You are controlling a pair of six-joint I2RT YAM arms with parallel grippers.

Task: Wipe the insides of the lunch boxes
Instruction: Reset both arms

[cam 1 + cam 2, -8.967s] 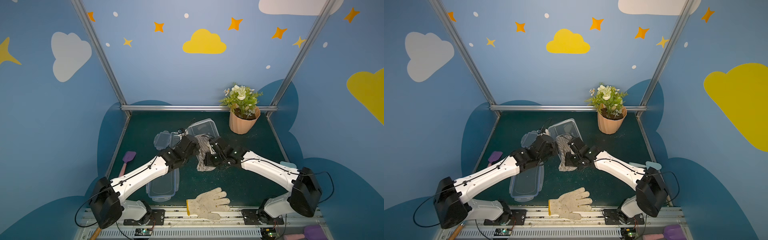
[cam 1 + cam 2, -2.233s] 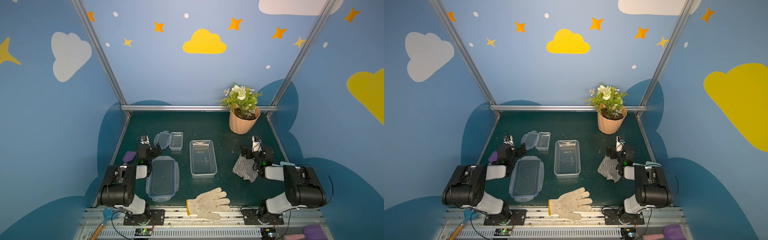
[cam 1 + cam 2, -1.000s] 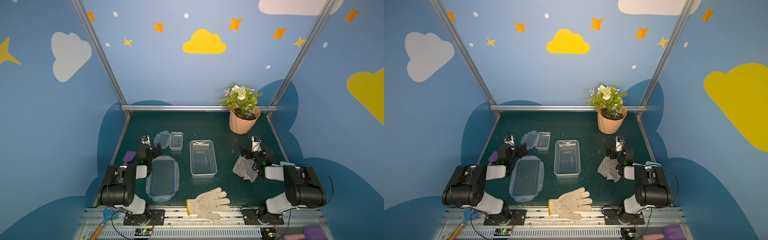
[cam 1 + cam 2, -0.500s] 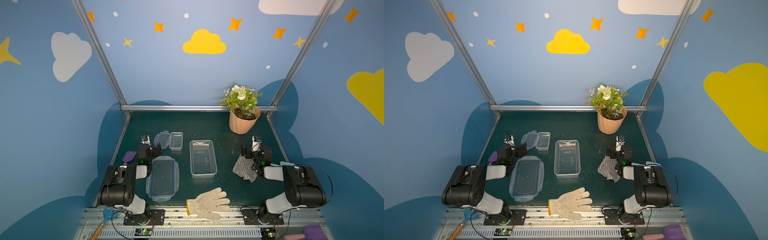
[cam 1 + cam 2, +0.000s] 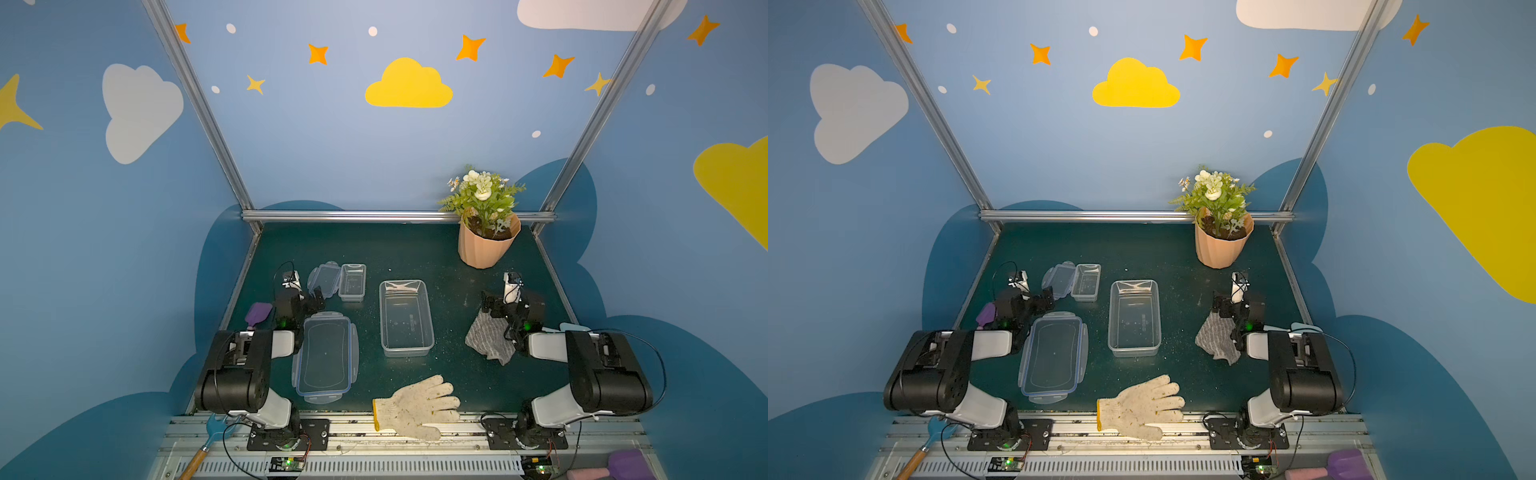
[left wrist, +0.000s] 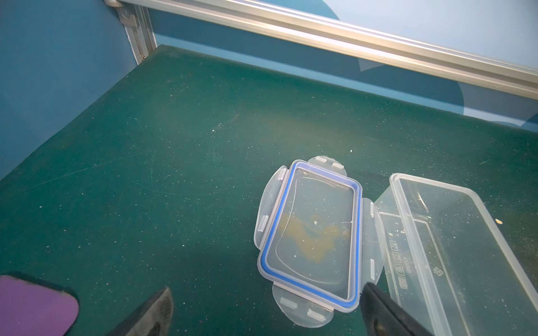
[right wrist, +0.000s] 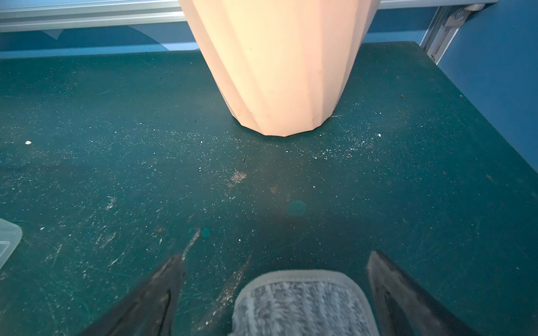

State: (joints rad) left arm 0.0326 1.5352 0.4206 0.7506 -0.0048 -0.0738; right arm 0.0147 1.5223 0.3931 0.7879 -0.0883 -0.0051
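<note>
- Closest to the robot's base, a white knit glove [image 5: 415, 405] lies flat, half on the green surface [image 5: 374, 249] and half over the metal rail at the front edge.
- Just behind it on the left is the large lid [image 5: 326, 357], blue-rimmed and lying flat next to the left arm.
- The large lunch box [image 5: 405, 318] sits open side up around the middle of the surface. It's just beside its lid but not touching it, and neither pincer is near it.
- On the right, a grey cloth [image 5: 488, 338] lies crumpled on the surface, right under the right pincer [image 7: 276, 257].
- That pincer is spread wide. In the right wrist view the cloth's rounded edge sits between the two fingers with green showing on both sides, so it isn't gripping anything.
- The left pincer [image 6: 266, 288] is wide open too and holds nothing. In the left wrist view one fingertip is just at the near corner of the small lid [image 6: 313, 232], but I can't tell if it's actually touching.
- A purple spatula [image 5: 257, 313] lies at the surface's left edge, beside the left arm.
- The small lid has a yellowish smear on it, and the small lunch box [image 5: 352, 281] stands open right next to it on the left side, further back, with a few specks inside.
- A peach flower pot [image 5: 486, 245] with a green plant stands in the far right corner, well apart from both boxes.
</note>
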